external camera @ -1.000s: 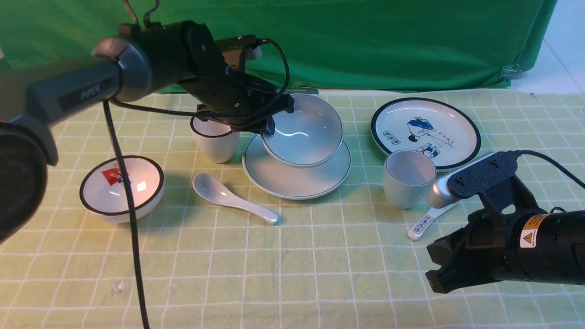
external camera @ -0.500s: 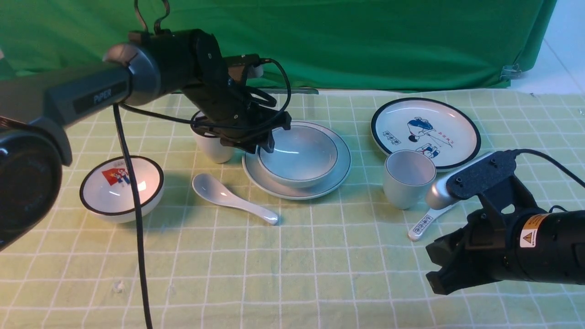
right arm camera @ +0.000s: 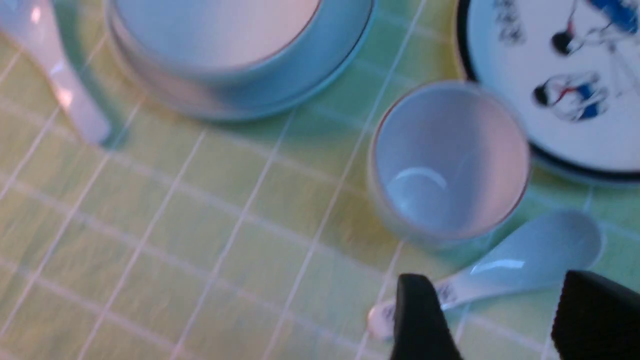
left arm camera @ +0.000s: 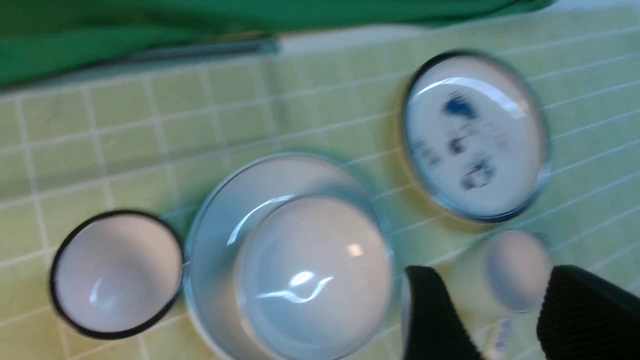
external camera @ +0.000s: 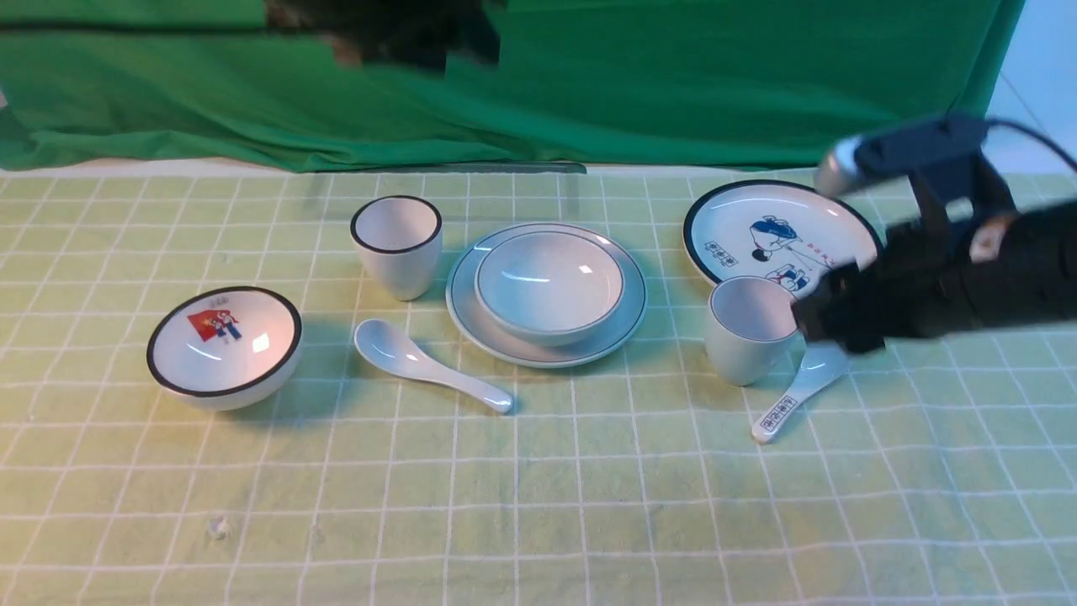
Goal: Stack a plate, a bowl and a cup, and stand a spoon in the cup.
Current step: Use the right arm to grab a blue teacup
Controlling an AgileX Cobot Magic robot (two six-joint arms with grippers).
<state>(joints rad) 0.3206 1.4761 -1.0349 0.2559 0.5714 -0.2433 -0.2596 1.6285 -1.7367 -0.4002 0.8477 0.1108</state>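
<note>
The plain white bowl sits upright in the thin-rimmed plate at mid-table. The rimless white cup stands to their right, and the all-white spoon lies in front of the plate on its left side. My right gripper hovers open just right of the cup, with nothing between its fingers. My left gripper is open and empty, high above the table. In the front view only a dark blur of the left arm shows at the top edge.
A black-rimmed cup stands left of the plate. A black-rimmed bowl with a red picture is at the far left. A cartoon plate lies behind the cup, and a spoon with printed marks lies under my right gripper.
My left gripper set the bowl down in the plate, opened and rose out of the front view. My right arm lifted and moved forward beside the cup, its jaws opening wider.
</note>
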